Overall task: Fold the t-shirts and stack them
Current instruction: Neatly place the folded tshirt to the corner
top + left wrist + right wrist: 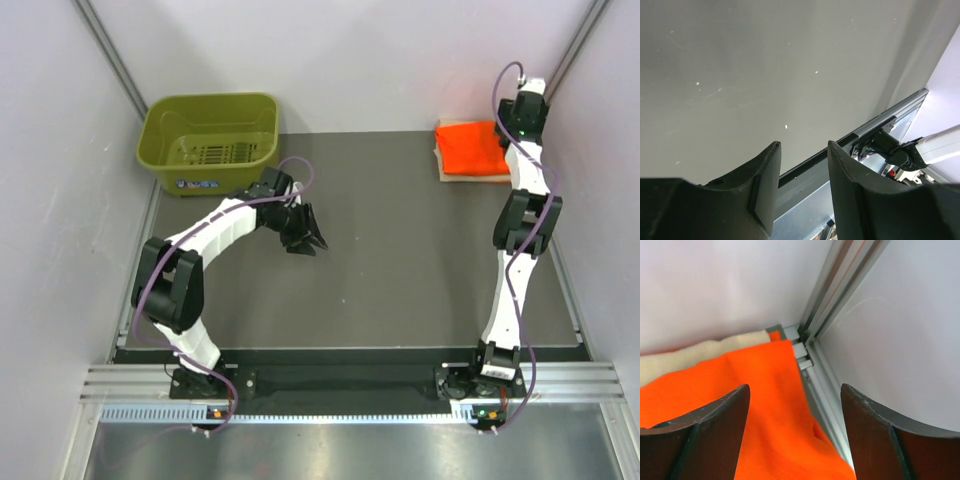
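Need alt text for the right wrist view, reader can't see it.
Folded orange t-shirt lying on a pale tan t-shirt, seen between the right gripper's open jaws, which hold nothing. Behind, white walls meet at an aluminium corner post.

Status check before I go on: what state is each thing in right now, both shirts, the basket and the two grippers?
Tan shirt: folded, middle of the pile in the far right corner, only its edges showing.
Orange shirt: folded, lying on top of it.
Basket: upright, nothing seen inside.
Left gripper: open, empty, over the bare table.
Right gripper: open, empty, just above the pile.
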`<action>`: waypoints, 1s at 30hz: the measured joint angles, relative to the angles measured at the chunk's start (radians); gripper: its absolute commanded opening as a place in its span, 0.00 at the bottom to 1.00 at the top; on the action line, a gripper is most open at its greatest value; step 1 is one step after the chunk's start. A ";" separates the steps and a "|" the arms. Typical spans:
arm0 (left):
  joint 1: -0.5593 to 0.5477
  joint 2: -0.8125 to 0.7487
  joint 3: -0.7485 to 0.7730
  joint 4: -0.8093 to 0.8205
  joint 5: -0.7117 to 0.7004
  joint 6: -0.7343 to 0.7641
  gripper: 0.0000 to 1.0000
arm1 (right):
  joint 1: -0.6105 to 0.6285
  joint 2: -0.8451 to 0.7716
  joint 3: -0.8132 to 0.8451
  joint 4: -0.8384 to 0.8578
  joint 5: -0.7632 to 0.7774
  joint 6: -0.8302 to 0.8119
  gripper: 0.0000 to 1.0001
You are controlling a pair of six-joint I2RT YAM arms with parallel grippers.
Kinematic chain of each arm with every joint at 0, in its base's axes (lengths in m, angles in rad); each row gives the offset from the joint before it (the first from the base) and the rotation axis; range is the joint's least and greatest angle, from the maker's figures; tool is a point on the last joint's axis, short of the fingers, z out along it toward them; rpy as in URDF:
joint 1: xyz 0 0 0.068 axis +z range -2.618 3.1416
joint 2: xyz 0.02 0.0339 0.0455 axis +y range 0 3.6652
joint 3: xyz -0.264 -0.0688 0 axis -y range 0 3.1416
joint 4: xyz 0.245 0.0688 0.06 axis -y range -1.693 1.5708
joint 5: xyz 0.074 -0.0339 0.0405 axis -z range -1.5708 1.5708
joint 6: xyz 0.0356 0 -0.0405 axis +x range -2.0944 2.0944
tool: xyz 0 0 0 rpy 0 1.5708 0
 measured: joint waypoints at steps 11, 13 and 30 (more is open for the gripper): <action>-0.007 0.001 0.030 -0.037 0.002 0.007 0.47 | 0.008 -0.201 -0.094 0.019 -0.007 0.102 0.58; -0.008 0.004 0.051 -0.050 0.003 0.011 0.47 | 0.010 -0.226 -0.123 0.037 -0.039 0.143 0.50; -0.051 0.021 0.056 -0.087 -0.008 0.021 0.47 | -0.001 -0.146 -0.215 0.043 -0.119 0.194 0.10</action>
